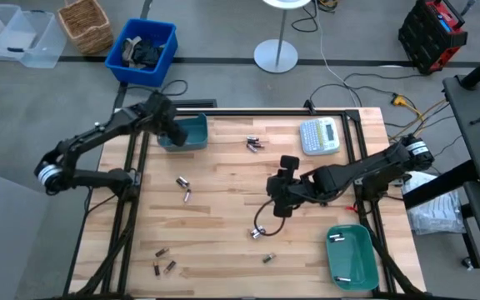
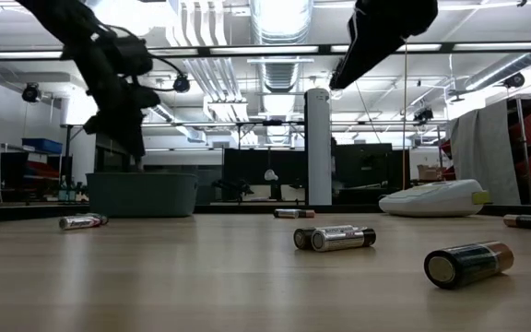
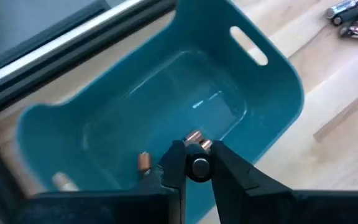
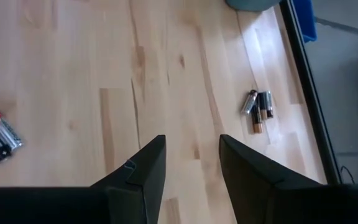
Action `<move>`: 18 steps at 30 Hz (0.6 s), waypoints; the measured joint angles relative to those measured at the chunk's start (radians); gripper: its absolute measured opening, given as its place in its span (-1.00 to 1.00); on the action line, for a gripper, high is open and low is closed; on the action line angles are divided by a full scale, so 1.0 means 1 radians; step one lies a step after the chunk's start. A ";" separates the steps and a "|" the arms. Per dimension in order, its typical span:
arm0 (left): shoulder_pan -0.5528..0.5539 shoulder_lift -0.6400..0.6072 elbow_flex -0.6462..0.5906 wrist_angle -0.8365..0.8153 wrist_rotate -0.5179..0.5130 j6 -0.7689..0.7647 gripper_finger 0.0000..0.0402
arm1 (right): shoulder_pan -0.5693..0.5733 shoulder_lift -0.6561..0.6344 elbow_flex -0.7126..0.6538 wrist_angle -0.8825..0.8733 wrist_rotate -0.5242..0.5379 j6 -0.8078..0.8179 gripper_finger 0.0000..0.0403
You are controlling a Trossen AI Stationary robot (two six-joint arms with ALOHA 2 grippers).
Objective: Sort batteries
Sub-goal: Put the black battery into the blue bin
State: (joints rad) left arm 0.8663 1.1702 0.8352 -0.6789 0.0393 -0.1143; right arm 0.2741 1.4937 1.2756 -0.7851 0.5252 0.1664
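My left gripper [image 1: 173, 133] hangs over the teal bin [image 1: 192, 133] at the table's far left and is shut on a black battery [image 3: 196, 140]. At least three more batteries [image 3: 143, 160] lie on the bin's floor. My right gripper [image 4: 191, 146] is open and holds nothing, raised above the table's middle [image 1: 275, 204]. Loose batteries lie flat on the wood: a far cluster [image 1: 252, 143], two at centre-left [image 1: 183, 183], a pair near my right gripper [image 1: 261, 233], one [image 1: 267, 258] nearer, and three near the front left [image 1: 163, 260]. My left gripper pinches the battery between its two fingers [image 3: 178, 158], its near end [image 3: 199, 167] showing between them. The fingers come from above and slant down into the bin. The battery is lifted clear, its coppery end [image 3: 194, 137] pointing toward the bin's floor.
A grey-white label maker [image 1: 319, 135] sits at the far right of the table. A second teal tray [image 1: 350, 254] holding batteries lies at the near right corner. Black frame rails run along the table's edges. Bare wood lies between the battery groups.
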 joint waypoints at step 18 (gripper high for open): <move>-0.026 0.226 0.000 0.263 0.024 0.004 -0.85 | -0.046 -0.001 -0.035 0.013 0.000 0.007 -0.38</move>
State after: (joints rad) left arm 0.8398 1.3965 0.8352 -0.4155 0.0631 -0.1099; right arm 0.2278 1.4925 1.2403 -0.7717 0.5255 0.1732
